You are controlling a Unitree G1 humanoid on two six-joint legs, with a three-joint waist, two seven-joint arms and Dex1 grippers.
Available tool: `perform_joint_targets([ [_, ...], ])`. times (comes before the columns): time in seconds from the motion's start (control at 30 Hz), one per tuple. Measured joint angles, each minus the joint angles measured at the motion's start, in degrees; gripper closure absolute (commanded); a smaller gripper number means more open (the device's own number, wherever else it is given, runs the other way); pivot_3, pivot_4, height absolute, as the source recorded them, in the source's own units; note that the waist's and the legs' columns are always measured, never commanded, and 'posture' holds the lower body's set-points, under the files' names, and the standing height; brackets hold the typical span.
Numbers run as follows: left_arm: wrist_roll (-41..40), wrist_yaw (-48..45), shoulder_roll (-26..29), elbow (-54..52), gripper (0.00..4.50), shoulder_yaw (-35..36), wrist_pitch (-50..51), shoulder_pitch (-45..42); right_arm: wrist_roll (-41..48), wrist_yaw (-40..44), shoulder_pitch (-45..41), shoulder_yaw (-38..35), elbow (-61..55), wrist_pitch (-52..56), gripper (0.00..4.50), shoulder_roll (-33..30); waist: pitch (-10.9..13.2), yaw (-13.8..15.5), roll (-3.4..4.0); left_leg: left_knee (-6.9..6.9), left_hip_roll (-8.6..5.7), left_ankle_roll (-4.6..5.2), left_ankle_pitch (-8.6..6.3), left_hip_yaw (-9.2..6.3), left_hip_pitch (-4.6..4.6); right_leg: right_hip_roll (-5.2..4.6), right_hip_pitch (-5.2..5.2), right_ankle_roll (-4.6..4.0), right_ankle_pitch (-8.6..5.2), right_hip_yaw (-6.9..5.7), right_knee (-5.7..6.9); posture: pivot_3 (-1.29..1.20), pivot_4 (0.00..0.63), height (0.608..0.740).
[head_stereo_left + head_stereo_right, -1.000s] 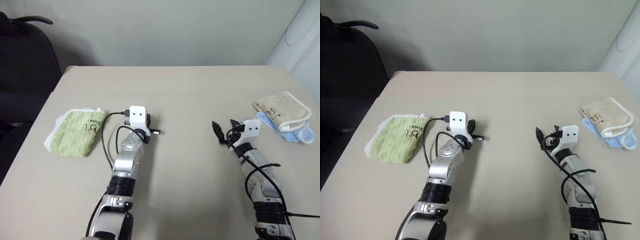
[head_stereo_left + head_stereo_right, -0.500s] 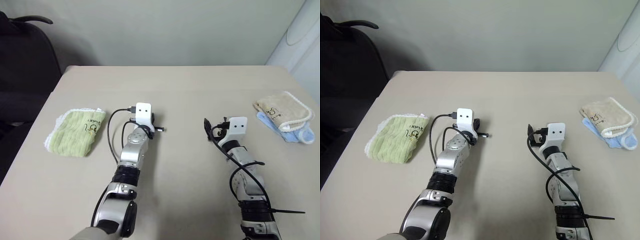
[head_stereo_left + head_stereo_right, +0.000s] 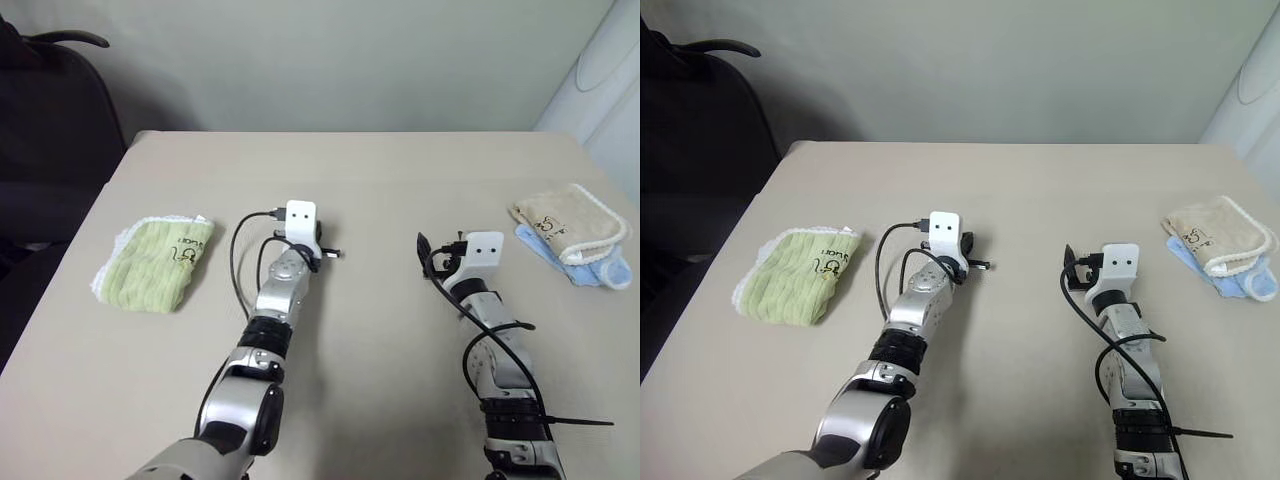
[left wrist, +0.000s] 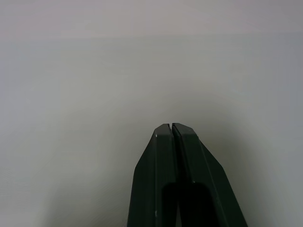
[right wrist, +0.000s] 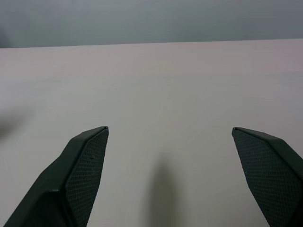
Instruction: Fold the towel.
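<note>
Three folded towels are seen on one table [image 3: 380,190]: one beige towel [image 3: 566,222] lies well to the right of the right gripper [image 5: 170,135], on top of one blue towel [image 3: 590,268]; one green towel [image 3: 155,263] lies left of the left gripper [image 4: 171,126]. The left gripper's fingers are pressed together, empty. The right gripper's fingers are spread wide, empty. In the wrist views bare tabletop is shown ahead of the fingers; the towels are shown in the head views.

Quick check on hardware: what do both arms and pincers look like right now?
Both arms are silver-grey metal with black joint bands and loose black cables. Each wrist carries a white camera block with two dark dots. The left pincer and right pincer have black tapered fingers; the right's pads are cross-hatched.
</note>
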Motion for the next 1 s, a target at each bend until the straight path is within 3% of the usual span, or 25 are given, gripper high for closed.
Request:
perform_joint_targets([
  [0.73,-0.8,3.4,-2.3,11.1,4.39,2.8,-6.5,-6.2,0.0,1.3,-3.7,0.3,3.3,-0.5,0.10,-1.6,0.0,-0.1,-0.01,0.02,-0.01,0.00,0.00,0.01,-0.06,0.01,-0.06,0.00,0.00,0.02,0.01,0.00,0.150,0.740],
  [1.0,-1.3,5.7,-3.0,15.7,4.39,4.1,-9.5,-10.6,2.3,3.9,-10.2,-1.9,9.6,-0.4,0.10,-4.1,0.0,-0.2,-0.02,0.07,-0.03,-0.04,0.03,0.04,-0.21,0.01,-0.21,0.05,0.03,0.07,0.01,0.00,0.150,0.740],
])
